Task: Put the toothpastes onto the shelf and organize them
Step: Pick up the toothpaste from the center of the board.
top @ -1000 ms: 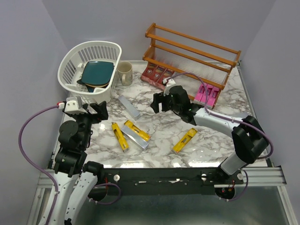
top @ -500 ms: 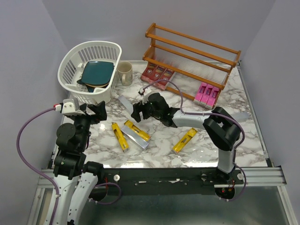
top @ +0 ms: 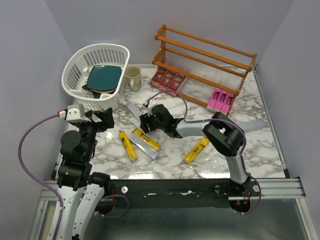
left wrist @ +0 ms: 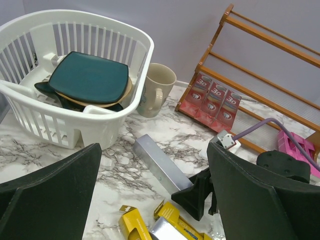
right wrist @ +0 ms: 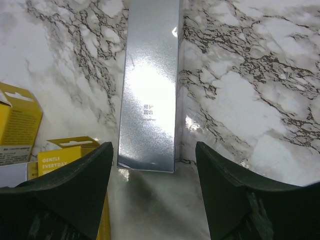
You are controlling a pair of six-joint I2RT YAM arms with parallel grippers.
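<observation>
A silver toothpaste carton point(top: 136, 111) lies on the marble left of centre. My right gripper point(top: 146, 121) is at its near end, open. In the right wrist view the silver carton point(right wrist: 150, 100) lies just ahead of the right gripper point(right wrist: 155, 170), with a gap on each side and nothing held. Yellow cartons point(top: 127, 145) point(top: 146, 139) point(top: 197, 150) and another silver one point(top: 145, 148) lie loose nearby. Red cartons point(top: 167, 78) and pink cartons point(top: 221, 100) lie on the shelf's point(top: 205, 52) lowest tier. My left gripper point(top: 102, 117) hangs open and empty over the left side.
A white basket point(top: 95, 72) holding a dark green plate stands at the back left, with a beige mug point(top: 133, 77) beside it. In the left wrist view the left gripper point(left wrist: 155, 190) looks onto the silver carton point(left wrist: 160, 162) and the right arm's purple cable.
My right arm has swung left from near the shelf to the silver carton's end, and its jaws have narrowed somewhat. The left arm has stayed still.
</observation>
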